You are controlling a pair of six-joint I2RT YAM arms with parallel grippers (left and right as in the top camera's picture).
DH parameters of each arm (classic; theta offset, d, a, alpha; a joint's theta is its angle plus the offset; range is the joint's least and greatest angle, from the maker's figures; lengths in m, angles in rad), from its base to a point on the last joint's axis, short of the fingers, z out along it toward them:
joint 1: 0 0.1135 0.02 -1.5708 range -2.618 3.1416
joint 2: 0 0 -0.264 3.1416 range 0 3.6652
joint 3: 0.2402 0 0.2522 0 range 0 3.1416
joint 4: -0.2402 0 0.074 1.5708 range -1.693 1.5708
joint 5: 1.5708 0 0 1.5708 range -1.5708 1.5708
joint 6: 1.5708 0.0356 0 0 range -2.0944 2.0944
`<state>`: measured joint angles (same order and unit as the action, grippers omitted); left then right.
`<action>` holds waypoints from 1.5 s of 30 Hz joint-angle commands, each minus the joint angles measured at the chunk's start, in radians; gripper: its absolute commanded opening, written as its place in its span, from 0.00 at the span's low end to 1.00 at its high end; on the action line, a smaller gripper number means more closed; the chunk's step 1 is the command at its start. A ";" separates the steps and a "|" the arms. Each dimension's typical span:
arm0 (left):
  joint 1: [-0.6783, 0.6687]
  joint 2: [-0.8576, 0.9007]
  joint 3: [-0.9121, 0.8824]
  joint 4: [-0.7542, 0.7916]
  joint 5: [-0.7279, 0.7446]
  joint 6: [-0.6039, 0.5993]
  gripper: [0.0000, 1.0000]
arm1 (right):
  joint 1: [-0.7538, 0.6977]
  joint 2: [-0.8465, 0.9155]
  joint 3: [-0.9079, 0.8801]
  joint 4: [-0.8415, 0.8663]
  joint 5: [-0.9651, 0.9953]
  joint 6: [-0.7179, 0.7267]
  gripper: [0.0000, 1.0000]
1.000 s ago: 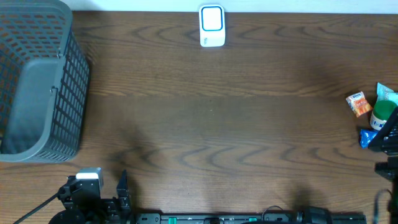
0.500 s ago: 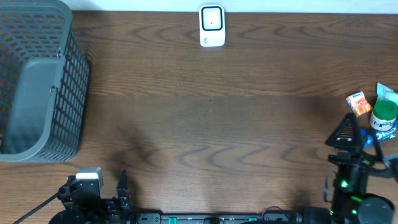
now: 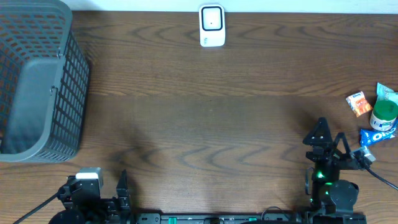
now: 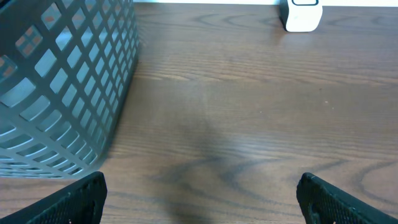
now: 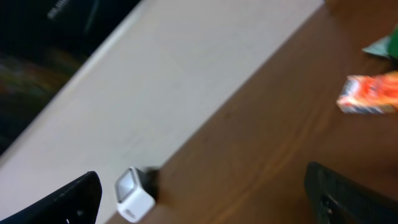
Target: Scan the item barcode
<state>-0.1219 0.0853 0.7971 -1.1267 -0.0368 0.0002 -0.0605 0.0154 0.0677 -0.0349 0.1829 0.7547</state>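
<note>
**Both grippers wide open, nothing held**

L gripper sits at the near edge of the table, toward the left corner. Its jaws are spread fully; the wrist view shows only bare wood btwn the fingertips, touching nothing. The grey mesh basket stands at the left edge, just beyond it.

R gripper is above the near-right part of the table, jaws also spread wide w/ nothing btwn them. Its wrist view is blurred, but both fingers frame open space.

The items lie in a cluster at the right edge, clear of the R gripper:
- small orange packet
- green-capped bottle, just beside the packet
- blue Oreo pack, nearest the R fingers but apart from them
- teal packet, partly cut off by the frame

Can't tell where any barcode is. The white scanner stands at the mid far edge, well apart from both grippers and the items.
</note>
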 commanded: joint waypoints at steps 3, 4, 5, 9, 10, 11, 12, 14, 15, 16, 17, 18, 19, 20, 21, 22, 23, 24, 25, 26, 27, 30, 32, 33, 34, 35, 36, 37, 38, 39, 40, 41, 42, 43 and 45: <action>-0.004 -0.004 0.004 -0.002 -0.013 0.006 0.98 | 0.010 -0.011 -0.063 -0.021 0.032 -0.056 0.99; -0.004 -0.004 0.004 -0.002 -0.013 0.006 0.98 | 0.010 -0.011 -0.063 -0.020 0.024 -0.074 0.99; -0.004 -0.004 0.004 -0.002 -0.013 0.006 0.98 | 0.010 -0.011 -0.063 -0.020 0.010 -0.110 0.99; -0.004 -0.004 0.004 -0.002 -0.013 0.006 0.98 | 0.035 -0.011 -0.063 -0.021 0.002 -0.264 0.99; -0.004 -0.004 0.004 -0.002 -0.013 0.006 0.98 | 0.043 -0.011 -0.063 -0.021 0.002 -0.304 0.99; -0.004 -0.004 0.004 -0.002 -0.013 0.006 0.98 | 0.055 -0.011 -0.063 -0.021 0.002 -0.365 0.99; -0.004 -0.004 0.004 -0.002 -0.013 0.006 0.98 | 0.060 -0.011 -0.063 -0.021 0.002 -0.394 0.99; -0.004 -0.004 0.004 -0.002 -0.013 0.006 0.98 | 0.061 -0.011 -0.063 -0.022 0.001 -0.424 0.99; -0.004 -0.004 0.004 -0.002 -0.013 0.006 0.98 | 0.061 -0.011 -0.063 -0.022 0.001 -0.423 0.99; -0.004 -0.004 0.004 -0.002 -0.013 0.006 0.98 | 0.061 -0.011 -0.063 -0.021 0.001 -0.423 0.99; -0.004 -0.004 0.004 -0.002 -0.013 0.006 0.98 | 0.061 -0.011 -0.063 -0.021 0.002 -0.423 0.99; -0.004 -0.004 0.004 -0.002 -0.013 0.006 0.98 | 0.061 -0.011 -0.063 -0.021 0.002 -0.423 0.99; -0.004 -0.004 0.004 -0.002 -0.013 0.006 0.98 | 0.061 -0.011 -0.063 -0.021 0.002 -0.423 0.99; -0.004 -0.004 0.004 -0.002 -0.013 0.006 0.98 | 0.061 -0.011 -0.063 -0.021 0.002 -0.423 0.99; -0.004 -0.004 0.004 -0.002 -0.013 0.006 0.98 | 0.061 -0.010 -0.063 -0.021 0.003 -0.423 0.99; -0.004 -0.004 0.004 -0.002 -0.013 0.006 0.98 | 0.061 -0.010 -0.063 -0.021 0.002 -0.423 0.99; -0.004 -0.004 0.004 -0.002 -0.013 0.006 0.98 | 0.061 -0.010 -0.063 -0.021 0.002 -0.423 0.99; -0.004 -0.004 0.004 -0.002 -0.013 0.006 0.98 | 0.061 -0.010 -0.063 -0.021 0.002 -0.423 0.99; -0.004 -0.004 0.004 -0.002 -0.013 0.006 0.98 | 0.061 -0.010 -0.063 -0.021 0.003 -0.423 0.99; -0.004 -0.004 0.004 -0.002 -0.013 0.006 0.98 | 0.061 -0.010 -0.063 -0.021 0.002 -0.423 0.99; -0.004 -0.004 0.004 -0.002 -0.013 0.006 0.98 | 0.061 -0.010 -0.063 -0.021 0.003 -0.423 0.99; -0.004 -0.004 0.004 -0.002 -0.013 0.006 0.98 | 0.061 -0.010 -0.063 -0.021 0.003 -0.423 0.99; -0.004 -0.004 0.004 -0.002 -0.013 0.006 0.98 | 0.061 -0.010 -0.063 -0.021 0.003 -0.423 0.99; -0.004 -0.004 0.004 -0.002 -0.013 0.006 0.98 | 0.061 -0.010 -0.063 -0.021 0.003 -0.423 0.99; -0.004 -0.004 0.004 -0.002 -0.013 0.006 0.98 | 0.061 -0.010 -0.063 -0.021 0.002 -0.423 0.99; -0.004 -0.004 0.004 -0.002 -0.013 0.006 0.98 | 0.061 -0.010 -0.063 -0.021 0.002 -0.423 0.99; -0.004 -0.004 0.004 -0.002 -0.013 0.006 0.98 | 0.061 -0.010 -0.063 -0.021 0.002 -0.423 0.99; -0.004 -0.004 0.004 -0.002 -0.013 0.006 0.98 | 0.061 -0.010 -0.063 -0.021 0.002 -0.423 0.99; -0.004 -0.004 0.004 -0.002 -0.013 0.006 0.98 | 0.061 -0.010 -0.063 -0.021 0.002 -0.423 0.99; -0.004 -0.004 0.004 -0.002 -0.013 0.006 0.98 | 0.061 -0.010 -0.063 -0.021 0.002 -0.423 0.99; -0.004 -0.004 0.004 -0.002 -0.013 0.006 0.98 | 0.061 -0.010 -0.063 -0.021 0.002 -0.423 0.99; -0.004 -0.004 0.004 -0.002 -0.013 0.006 0.98 | 0.061 -0.010 -0.063 -0.021 0.003 -0.423 0.99; -0.004 -0.004 0.004 -0.002 -0.013 0.006 0.98 | 0.061 -0.010 -0.063 -0.021 0.002 -0.423 0.99; -0.004 -0.004 0.004 -0.002 -0.013 0.006 0.98 | 0.061 -0.010 -0.063 -0.021 0.002 -0.423 0.99; -0.004 -0.004 -0.002 0.027 0.003 0.003 0.98 | 0.061 -0.010 -0.063 -0.021 0.002 -0.423 0.99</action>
<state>-0.1215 0.0856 0.7971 -1.1263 -0.0368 0.0002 -0.0051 0.0124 0.0090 -0.0547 0.1864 0.3500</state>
